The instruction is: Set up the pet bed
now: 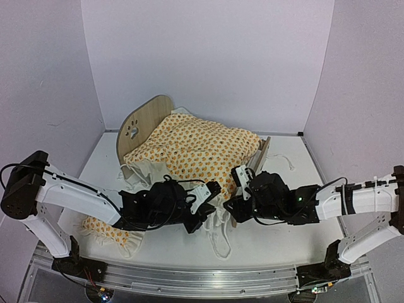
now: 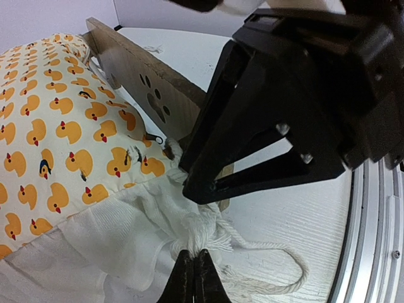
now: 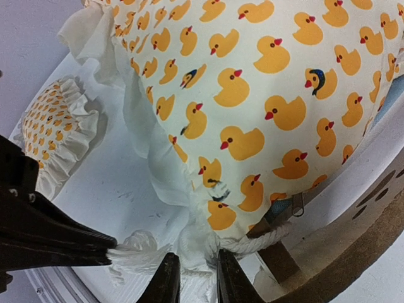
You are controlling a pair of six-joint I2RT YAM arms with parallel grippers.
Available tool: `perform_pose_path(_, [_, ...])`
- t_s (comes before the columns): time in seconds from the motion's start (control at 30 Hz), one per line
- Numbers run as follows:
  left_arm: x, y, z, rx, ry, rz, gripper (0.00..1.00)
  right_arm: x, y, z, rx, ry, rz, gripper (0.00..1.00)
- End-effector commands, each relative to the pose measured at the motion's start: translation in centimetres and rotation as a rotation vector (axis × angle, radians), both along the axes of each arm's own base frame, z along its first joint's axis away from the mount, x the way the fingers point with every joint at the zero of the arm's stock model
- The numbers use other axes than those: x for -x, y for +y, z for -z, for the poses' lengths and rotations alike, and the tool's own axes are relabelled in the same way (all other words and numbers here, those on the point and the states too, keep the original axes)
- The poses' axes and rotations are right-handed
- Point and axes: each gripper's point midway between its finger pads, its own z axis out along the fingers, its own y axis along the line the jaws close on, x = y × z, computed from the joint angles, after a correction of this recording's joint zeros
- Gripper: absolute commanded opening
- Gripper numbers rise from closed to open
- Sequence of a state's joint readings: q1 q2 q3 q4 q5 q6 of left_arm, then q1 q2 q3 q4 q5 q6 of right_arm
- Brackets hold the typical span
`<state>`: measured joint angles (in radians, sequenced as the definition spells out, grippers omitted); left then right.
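Observation:
The pet bed stands mid-table, with its rounded headboard (image 1: 142, 123) at the back left and its low paw-print footboard (image 1: 262, 154) at the right. The footboard also shows in the left wrist view (image 2: 136, 72) and the right wrist view (image 3: 353, 240). The duck-print ruffled blanket (image 1: 196, 148) covers the bed, so only a sliver of blue mattress (image 3: 394, 95) shows. My left gripper (image 2: 194, 262) is shut on the blanket's white tie cord at the near corner by the footboard. My right gripper (image 3: 192, 271) is right beside it, its fingers part open around the bunched ruffle (image 3: 208, 243).
The small matching ruffled pillow (image 1: 104, 230) lies on the table at the near left, also in the right wrist view (image 3: 53, 129). A loose white cord (image 2: 278, 287) loops on the table by the left fingers. Another cord (image 1: 287, 161) lies beyond the footboard. White walls enclose the table.

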<state>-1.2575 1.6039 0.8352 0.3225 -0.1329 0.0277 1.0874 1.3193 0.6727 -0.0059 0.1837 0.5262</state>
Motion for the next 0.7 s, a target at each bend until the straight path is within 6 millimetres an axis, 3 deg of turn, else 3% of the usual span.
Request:
perform_pose_path(0.0, [0.0, -0.1, -3.0, 0.092, -0.026, 0.012, 0.00, -1.5, 0.7, -1.6, -0.014, -0.040, 0.074, 0.24])
perform_pose_path(0.13, [0.1, -0.1, -3.0, 0.099, -0.031, 0.018, 0.00, -1.7, 1.0, -0.7, 0.027, -0.022, 0.085, 0.21])
perform_pose_path(0.3, [-0.3, 0.2, -2.5, 0.099, -0.041, 0.021, 0.00, -1.6, 1.0, -1.6, -0.016, -0.016, 0.096, 0.00])
perform_pose_path(0.57, [-0.9, 0.3, -2.4, 0.111, -0.082, 0.046, 0.00, -0.4, 0.6, -2.3, -0.057, 0.007, 0.062, 0.00])
perform_pose_path(0.67, [-0.6, 0.5, -2.3, 0.113, -0.076, 0.067, 0.00, -0.1, 0.4, -1.0, -0.021, 0.018, 0.044, 0.18])
